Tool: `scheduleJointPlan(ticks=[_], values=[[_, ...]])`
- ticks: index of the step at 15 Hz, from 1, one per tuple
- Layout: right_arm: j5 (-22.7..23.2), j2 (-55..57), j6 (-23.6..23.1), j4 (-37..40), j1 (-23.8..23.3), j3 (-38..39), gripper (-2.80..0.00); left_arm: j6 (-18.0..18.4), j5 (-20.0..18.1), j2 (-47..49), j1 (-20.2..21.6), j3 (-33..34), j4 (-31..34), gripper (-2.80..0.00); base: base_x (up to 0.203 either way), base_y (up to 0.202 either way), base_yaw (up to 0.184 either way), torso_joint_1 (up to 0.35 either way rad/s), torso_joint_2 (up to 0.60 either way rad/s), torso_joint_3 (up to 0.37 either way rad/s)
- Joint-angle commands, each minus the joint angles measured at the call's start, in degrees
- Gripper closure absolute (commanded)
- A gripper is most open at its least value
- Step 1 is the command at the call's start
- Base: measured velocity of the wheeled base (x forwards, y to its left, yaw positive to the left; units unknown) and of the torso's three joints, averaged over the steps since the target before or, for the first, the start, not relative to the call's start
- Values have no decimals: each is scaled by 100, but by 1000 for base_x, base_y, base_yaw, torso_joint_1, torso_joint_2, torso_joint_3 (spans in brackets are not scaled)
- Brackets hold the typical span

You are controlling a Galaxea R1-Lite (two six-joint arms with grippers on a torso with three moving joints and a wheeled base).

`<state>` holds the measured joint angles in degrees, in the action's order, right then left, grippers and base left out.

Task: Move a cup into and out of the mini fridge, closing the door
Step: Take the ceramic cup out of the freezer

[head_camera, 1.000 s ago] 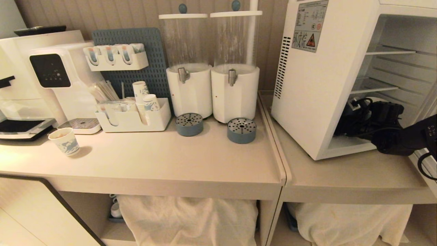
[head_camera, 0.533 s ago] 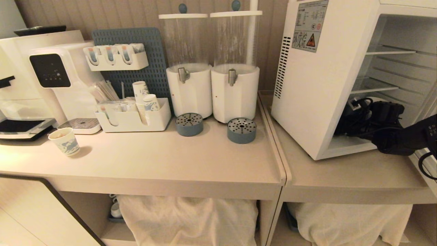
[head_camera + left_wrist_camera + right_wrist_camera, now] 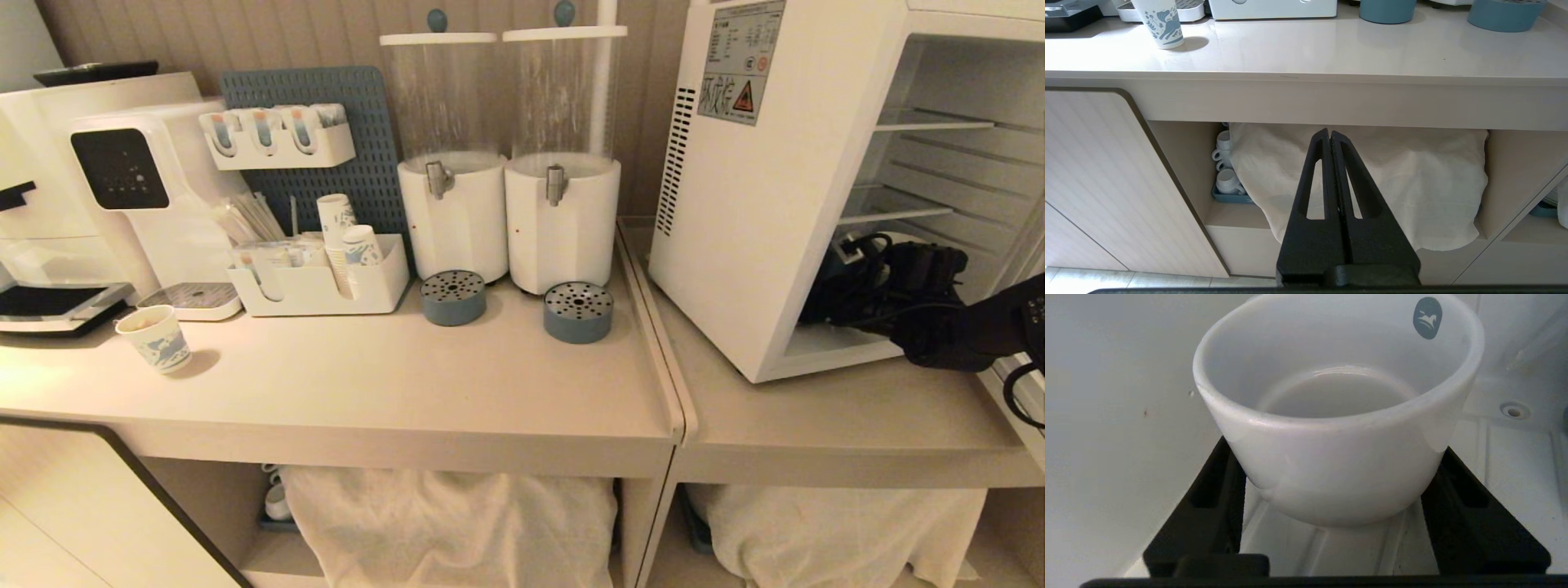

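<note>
While the left gripper (image 3: 1331,139) is being kept closed below the counter (image 3: 1306,53), the cup (image 3: 1337,416) is being clasped by the right gripper (image 3: 1339,486) inside the fridge (image 3: 775,188).

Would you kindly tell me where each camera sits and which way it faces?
Head view: high, looking down at the counter and mini fridge; right arm reaches inside.
Left wrist view: low, facing the under-counter shelf; left gripper shut.
Right wrist view: inside the fridge, facing the cup between the right gripper fingers.
Shared: head and left wrist views show the paper cup.

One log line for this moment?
right gripper: in fridge, jaws either side of cup | left gripper: shut, parked
</note>
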<state>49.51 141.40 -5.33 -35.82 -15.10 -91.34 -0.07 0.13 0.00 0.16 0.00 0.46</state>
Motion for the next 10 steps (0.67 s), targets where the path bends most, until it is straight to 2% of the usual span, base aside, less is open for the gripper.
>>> scheduleJointPlan(ticks=[1,5,10], values=[[33,-88,-3,-29,-1,57,0,-1,7,0,2,9,-2,0,0,0,0,0,0,0],[33,-199,-16,-43,-1,180,0,-1,4,0,2,8,-2,0,0,0,0,0,0,0],[85,-666,-136,-109,-149,863,0,-1,4,0,2,9,-2,0,0,0,0,0,0,0]])
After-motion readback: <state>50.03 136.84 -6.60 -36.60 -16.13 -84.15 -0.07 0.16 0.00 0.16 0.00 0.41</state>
